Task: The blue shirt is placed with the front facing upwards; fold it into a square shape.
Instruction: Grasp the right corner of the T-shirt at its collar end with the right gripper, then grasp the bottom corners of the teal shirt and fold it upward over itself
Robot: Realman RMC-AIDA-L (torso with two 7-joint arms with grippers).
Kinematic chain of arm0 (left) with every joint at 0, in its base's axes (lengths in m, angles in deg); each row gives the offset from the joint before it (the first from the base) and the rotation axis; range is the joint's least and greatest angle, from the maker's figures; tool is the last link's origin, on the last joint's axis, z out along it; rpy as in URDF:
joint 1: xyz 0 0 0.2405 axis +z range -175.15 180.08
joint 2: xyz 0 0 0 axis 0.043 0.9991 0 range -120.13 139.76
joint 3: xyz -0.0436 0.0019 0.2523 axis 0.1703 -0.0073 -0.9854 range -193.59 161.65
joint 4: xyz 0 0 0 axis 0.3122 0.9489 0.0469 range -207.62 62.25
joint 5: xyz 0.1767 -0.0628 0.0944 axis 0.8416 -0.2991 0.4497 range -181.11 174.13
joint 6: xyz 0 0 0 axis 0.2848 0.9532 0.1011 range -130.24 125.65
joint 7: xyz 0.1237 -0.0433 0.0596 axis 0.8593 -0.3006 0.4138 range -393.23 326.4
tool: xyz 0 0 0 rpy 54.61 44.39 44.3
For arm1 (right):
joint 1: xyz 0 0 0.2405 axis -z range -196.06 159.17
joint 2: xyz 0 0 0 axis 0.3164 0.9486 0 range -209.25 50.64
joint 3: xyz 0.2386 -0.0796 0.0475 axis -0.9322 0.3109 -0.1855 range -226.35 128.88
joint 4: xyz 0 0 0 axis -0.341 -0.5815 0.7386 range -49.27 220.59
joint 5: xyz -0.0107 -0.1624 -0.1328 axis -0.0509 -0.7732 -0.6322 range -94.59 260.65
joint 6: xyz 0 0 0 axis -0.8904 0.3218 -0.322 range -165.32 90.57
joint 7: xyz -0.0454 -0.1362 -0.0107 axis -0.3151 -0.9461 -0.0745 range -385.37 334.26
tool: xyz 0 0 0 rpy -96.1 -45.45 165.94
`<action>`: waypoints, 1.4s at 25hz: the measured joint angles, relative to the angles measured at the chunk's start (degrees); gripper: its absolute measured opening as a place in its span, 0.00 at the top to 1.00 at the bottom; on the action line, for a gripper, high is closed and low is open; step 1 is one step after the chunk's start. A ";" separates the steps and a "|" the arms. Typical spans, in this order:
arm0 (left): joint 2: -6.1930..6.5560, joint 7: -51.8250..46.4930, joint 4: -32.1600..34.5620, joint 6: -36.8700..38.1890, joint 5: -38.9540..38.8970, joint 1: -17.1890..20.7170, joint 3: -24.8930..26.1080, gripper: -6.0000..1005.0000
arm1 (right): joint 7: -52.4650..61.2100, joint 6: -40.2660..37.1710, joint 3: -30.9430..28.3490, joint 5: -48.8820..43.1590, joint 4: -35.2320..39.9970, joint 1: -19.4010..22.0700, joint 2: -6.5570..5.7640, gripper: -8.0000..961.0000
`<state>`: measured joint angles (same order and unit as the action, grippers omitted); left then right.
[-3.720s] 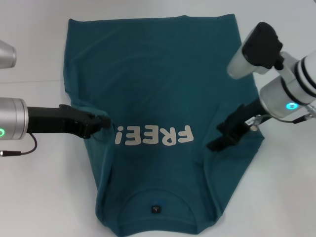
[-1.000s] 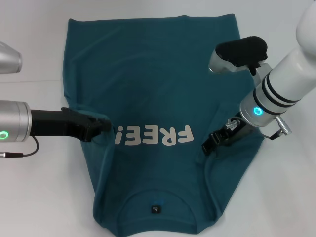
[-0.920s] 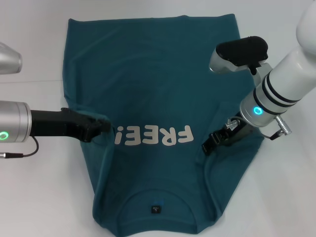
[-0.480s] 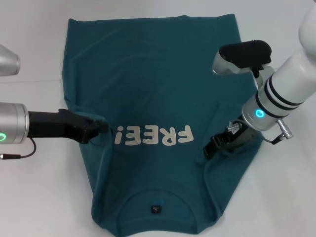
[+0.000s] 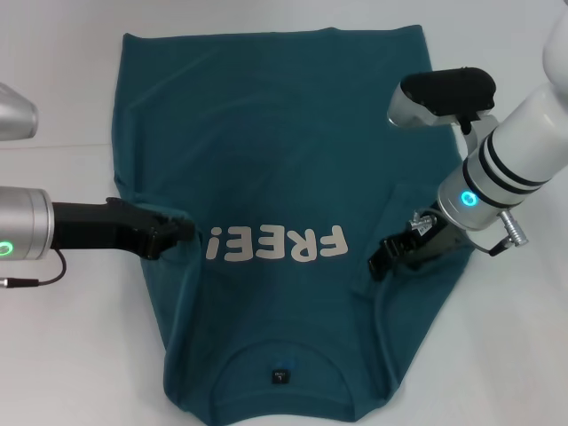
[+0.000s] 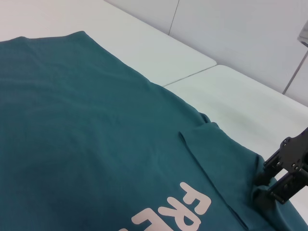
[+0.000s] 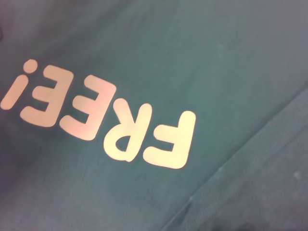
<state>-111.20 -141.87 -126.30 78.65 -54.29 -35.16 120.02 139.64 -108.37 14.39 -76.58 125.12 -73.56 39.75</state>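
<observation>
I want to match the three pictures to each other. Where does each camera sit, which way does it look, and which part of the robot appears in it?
Head view: from the robot's head, looking down at the blue shirt on the white table; shows left gripper and right gripper, both at sleeve folds.
Left wrist view: looks across the shirt toward the right gripper; its own gripper is unseen.
Right wrist view: close above the cloth; no robot part shows.
Shared: the "FREE!" print appears in all three.
</observation>
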 joint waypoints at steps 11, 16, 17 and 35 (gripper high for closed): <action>0.18 0.54 0.65 -0.20 0.00 0.03 0.14 0.99 | 0.30 0.47 -0.13 0.25 -0.29 0.06 0.04 0.52; 0.18 0.54 0.65 -0.27 0.00 0.01 0.04 0.99 | 0.31 0.57 -0.19 0.08 -0.33 0.11 -0.03 0.59; 0.18 0.54 0.65 -0.27 0.00 0.00 0.06 0.99 | 0.34 0.59 -0.19 0.04 -0.35 0.14 -0.03 0.61; 0.09 0.59 0.19 0.06 0.00 0.05 0.49 0.99 | 1.05 -0.97 -6.22 7.26 8.66 8.05 0.53 0.93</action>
<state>-111.11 -141.28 -126.11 78.70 -54.29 -35.11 120.51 140.69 -109.34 8.17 -69.32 133.78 -65.51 40.28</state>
